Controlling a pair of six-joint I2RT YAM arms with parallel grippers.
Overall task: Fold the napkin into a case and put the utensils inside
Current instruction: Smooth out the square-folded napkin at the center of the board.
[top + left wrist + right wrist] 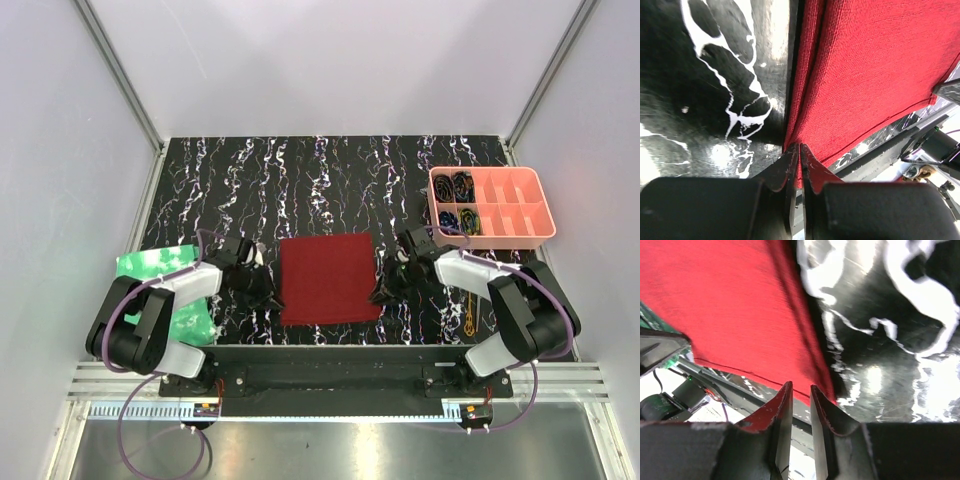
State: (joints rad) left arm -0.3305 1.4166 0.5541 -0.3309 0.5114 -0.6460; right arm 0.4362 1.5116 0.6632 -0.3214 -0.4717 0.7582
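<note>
woven maroon napkin (328, 278) lies square, mid-frame, on the glossy marbled table (200, 180); my left gripper (800, 150) pinches its left edge; right gripper (801, 387) (narrow slit) at the right edge, grip i can't tell.

black-white jointed arms (150, 320), purple cables (120, 430), black pointed end effector fingers (782, 170)

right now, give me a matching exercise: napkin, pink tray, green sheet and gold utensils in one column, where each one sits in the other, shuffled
Things:
1. napkin
2. pink tray
3. green sheet
4. gold utensils

Places:
A. far right
B. near left
C. centre
D. near right

Pairs: 1-C; 2-A; 3-B; 4-D
</note>
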